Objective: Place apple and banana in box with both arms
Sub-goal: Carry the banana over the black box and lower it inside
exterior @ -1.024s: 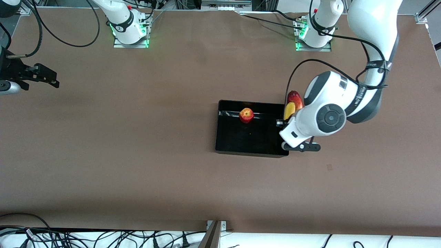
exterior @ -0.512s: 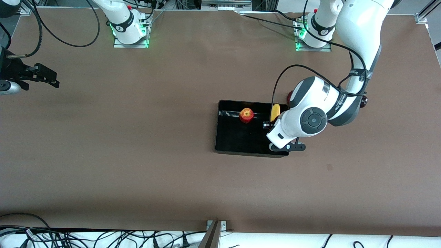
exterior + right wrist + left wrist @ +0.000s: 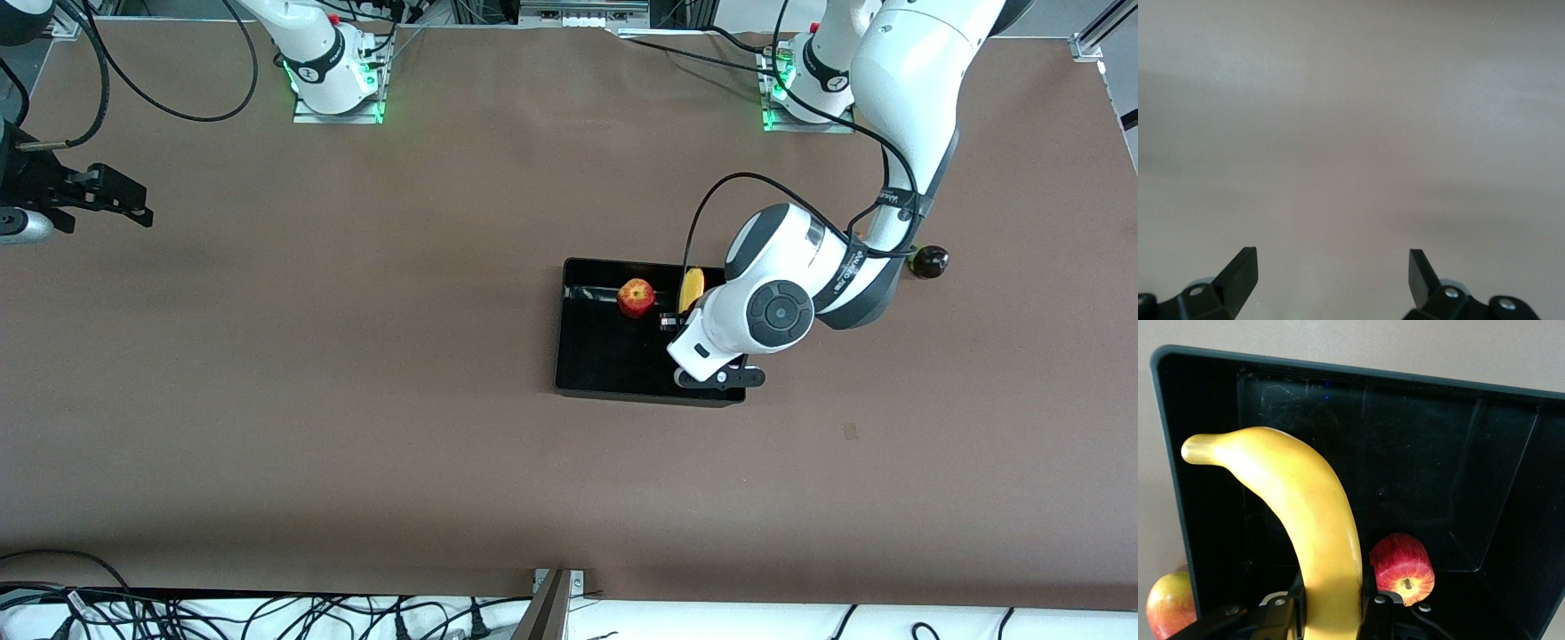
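The banana (image 3: 1313, 540) is up in the air over the box (image 3: 605, 364), clamped between the fingers of the left gripper (image 3: 1331, 613), which are drawn in tight against its lower part so that the fruit stands out from the jaws with its pale stem end pointing away from the wrist. In the front view only a short yellow piece of it shows, at about one o'clock from the box's centre, tucked against the white wrist of the left arm (image 3: 773, 311). The apple (image 3: 637, 298) already lies on the black floor of the box, at roughly eleven o'clock from the centre and close to the wall nearest the robots' bases; seen from the left wrist it sits just beside the banana, but whether the two touch I cannot tell. So, as I judge it, half the job is done: the apple is placed, and the banana has been carried over the box but not yet let go. What is left is to lower it and open the fingers. The right gripper (image 3: 1331, 273) waits with its fingers spread wide and nothing between them, over bare table well apart from the box, toward the right arm's end. A small dark round thing (image 3: 929, 261) rests on the table at about two o'clock from the box.
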Action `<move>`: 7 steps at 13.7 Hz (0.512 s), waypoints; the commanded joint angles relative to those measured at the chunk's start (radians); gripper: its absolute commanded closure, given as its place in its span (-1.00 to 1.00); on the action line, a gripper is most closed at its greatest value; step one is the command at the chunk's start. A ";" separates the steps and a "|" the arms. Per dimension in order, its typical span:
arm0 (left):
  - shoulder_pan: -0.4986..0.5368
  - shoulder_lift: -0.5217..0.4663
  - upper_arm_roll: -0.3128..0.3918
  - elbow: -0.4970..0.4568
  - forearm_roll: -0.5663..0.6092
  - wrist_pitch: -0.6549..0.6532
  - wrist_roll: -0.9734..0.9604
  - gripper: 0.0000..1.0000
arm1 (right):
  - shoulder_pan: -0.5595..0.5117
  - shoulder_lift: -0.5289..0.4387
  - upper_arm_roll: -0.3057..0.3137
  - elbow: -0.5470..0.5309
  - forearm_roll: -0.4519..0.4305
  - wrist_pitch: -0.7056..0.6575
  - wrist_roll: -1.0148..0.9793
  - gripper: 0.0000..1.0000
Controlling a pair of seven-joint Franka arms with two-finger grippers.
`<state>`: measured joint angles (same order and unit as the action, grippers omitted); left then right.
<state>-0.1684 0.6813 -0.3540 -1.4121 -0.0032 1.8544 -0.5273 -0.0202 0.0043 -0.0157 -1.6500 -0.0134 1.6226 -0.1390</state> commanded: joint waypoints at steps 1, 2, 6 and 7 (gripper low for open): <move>-0.008 0.010 -0.002 -0.027 -0.012 0.081 -0.025 1.00 | -0.007 -0.014 0.003 -0.011 -0.010 -0.006 -0.022 -1.00; -0.014 0.020 -0.003 -0.033 -0.006 0.101 -0.039 1.00 | -0.007 -0.014 0.003 -0.013 -0.010 -0.006 -0.022 -1.00; -0.014 0.053 -0.005 -0.038 0.000 0.129 -0.039 1.00 | -0.007 -0.014 0.003 -0.011 -0.010 -0.006 -0.022 -1.00; -0.016 0.061 -0.005 -0.038 0.002 0.129 -0.036 1.00 | -0.007 -0.014 0.003 -0.011 -0.010 -0.006 -0.022 -1.00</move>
<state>-0.1829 0.7350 -0.3556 -1.4460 -0.0032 1.9713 -0.5523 -0.0202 0.0043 -0.0157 -1.6500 -0.0134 1.6226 -0.1391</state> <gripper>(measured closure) 0.661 0.000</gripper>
